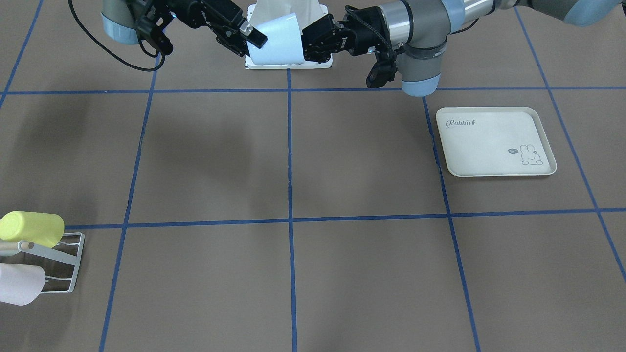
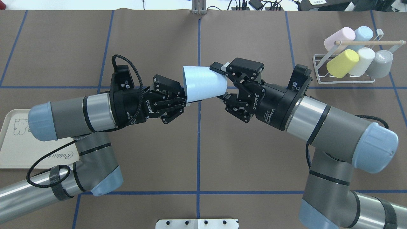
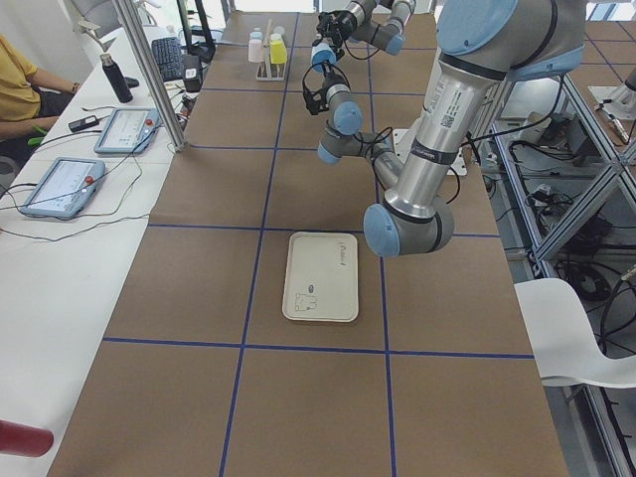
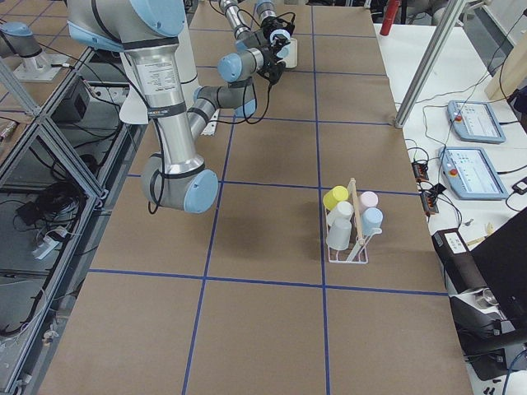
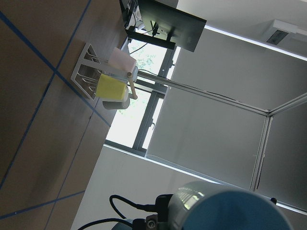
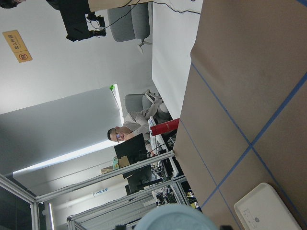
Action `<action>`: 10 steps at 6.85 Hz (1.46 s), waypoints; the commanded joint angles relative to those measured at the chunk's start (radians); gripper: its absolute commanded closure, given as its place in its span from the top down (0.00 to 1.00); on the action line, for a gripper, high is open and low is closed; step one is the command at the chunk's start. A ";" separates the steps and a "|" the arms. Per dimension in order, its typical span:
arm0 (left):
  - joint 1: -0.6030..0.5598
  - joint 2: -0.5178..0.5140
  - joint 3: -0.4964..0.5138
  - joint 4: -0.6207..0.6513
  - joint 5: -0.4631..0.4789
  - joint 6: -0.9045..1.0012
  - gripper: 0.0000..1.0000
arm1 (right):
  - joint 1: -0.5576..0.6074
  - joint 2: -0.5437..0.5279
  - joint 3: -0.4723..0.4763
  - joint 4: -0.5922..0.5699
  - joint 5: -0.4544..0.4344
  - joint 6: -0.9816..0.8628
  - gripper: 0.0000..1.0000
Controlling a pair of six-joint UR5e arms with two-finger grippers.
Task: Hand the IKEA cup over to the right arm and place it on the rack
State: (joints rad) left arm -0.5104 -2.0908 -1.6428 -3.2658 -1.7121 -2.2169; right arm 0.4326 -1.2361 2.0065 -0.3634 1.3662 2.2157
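**Visitor:** What is happening over the middle of the table (image 2: 254,165)?

**Onlooker:** Two robot arms are holding one pale blue cup (image 2: 203,84) between them. It is lying on its side in the air, above the blue centre line. The left gripper (image 2: 184,102) is pinching the cup's wall at the wide mouth, with its fingers drawn close together on the rim. The right gripper (image 2: 223,82) is straddling the narrow closed end, one finger pressing on the far side and the other on the near side.

**Visitor:** Is anything sitting inside it?

**Onlooker:** I cannot tell. The mouth is facing the left gripper, and no camera is looking in.

**Visitor:** And the rack?

**Onlooker:** The white wire rack (image 2: 345,79) is standing well apart from the cup, toward the far corner on the robot's right. It is carrying five cups, all leaning on its slanted prongs. A pink cup (image 2: 338,36) and a light blue cup (image 2: 362,33) are lying in the row farther from the robot. A yellow cup (image 2: 341,63), a cream cup (image 2: 361,61) and a grey cup (image 2: 383,63) are lying side by side in the nearer row. A wooden rod (image 2: 369,42) is running across above them.

**Visitor:** Any other container?

**Onlooker:** A cream tray (image 1: 484,146) printed with a rabbit is lying flat on the robot's left, partly beneath the left arm (image 2: 70,116) and well away from the rack.
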 commanded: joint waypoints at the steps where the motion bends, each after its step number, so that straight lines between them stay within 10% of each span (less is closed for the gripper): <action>1: 0.000 0.000 -0.002 0.000 0.000 0.000 0.99 | 0.000 0.000 0.000 0.000 -0.004 0.002 0.00; 6: -0.104 0.073 -0.011 0.095 -0.006 0.199 0.99 | 0.079 -0.130 -0.005 -0.021 -0.039 -0.234 0.00; 10: -0.128 0.147 -0.012 0.123 0.000 0.345 0.99 | 0.428 -0.152 -0.015 -0.448 0.133 -0.834 0.00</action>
State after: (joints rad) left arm -0.6275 -1.9590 -1.6540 -3.1459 -1.7139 -1.8801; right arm 0.7108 -1.3936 1.9922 -0.6607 1.3975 1.5246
